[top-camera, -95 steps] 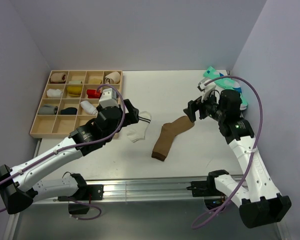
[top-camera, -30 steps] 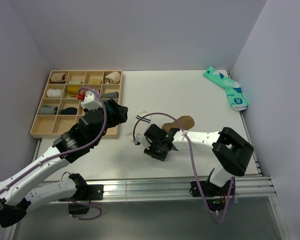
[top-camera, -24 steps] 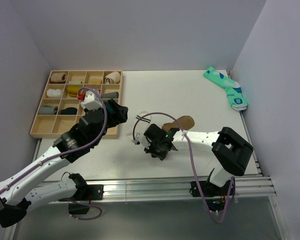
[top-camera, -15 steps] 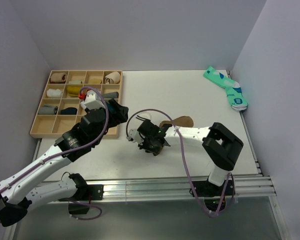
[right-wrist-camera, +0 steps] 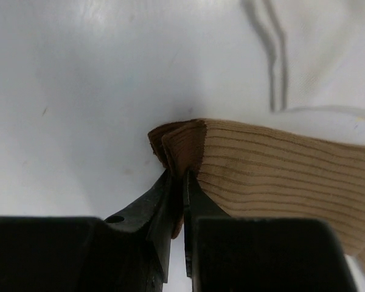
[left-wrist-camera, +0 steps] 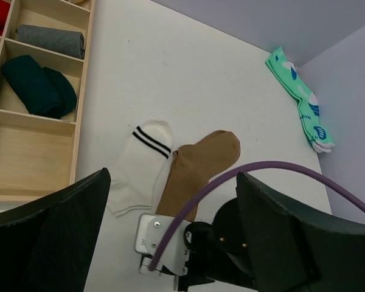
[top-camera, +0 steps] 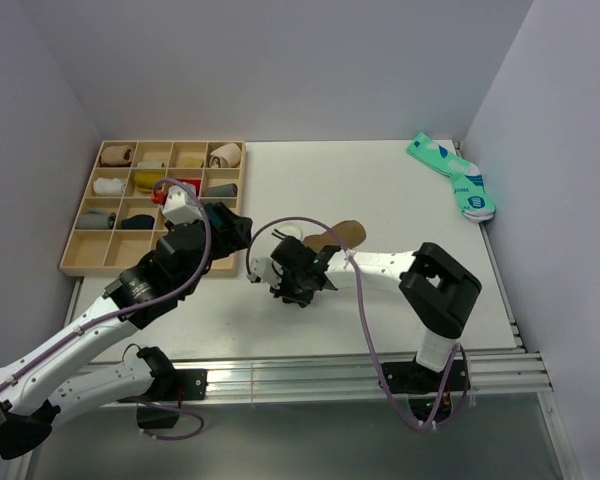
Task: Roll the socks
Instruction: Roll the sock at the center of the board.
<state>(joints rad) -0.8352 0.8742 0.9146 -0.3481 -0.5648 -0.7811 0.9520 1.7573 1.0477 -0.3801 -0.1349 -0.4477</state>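
Observation:
The long tan-brown sock [top-camera: 342, 236] lies mid-table, its cuff end pinched between the jaws of my right gripper [right-wrist-camera: 181, 176], which is shut on it [top-camera: 296, 282]. In the right wrist view the ribbed tan fabric [right-wrist-camera: 280, 176] bunches at the fingertips. Beside it on the left, touching it, lies the white sock [left-wrist-camera: 140, 167] with two dark cuff stripes. The teal pair [top-camera: 452, 176] rests at the far right corner. My left gripper [left-wrist-camera: 170, 182] hovers open above both middle socks, holding nothing; in the top view it [top-camera: 230, 228] sits just left of them.
A wooden compartment tray [top-camera: 80, 262] with rolled socks stands at the left edge, close under my left arm. The right arm's purple cable [left-wrist-camera: 243, 173] arcs over the tan sock. Walls close the table at the back and right.
My right gripper closed on the tan sock's cuff and slid left, dragging the sock a little that way. The left gripper edged slightly away from the socks, still open.

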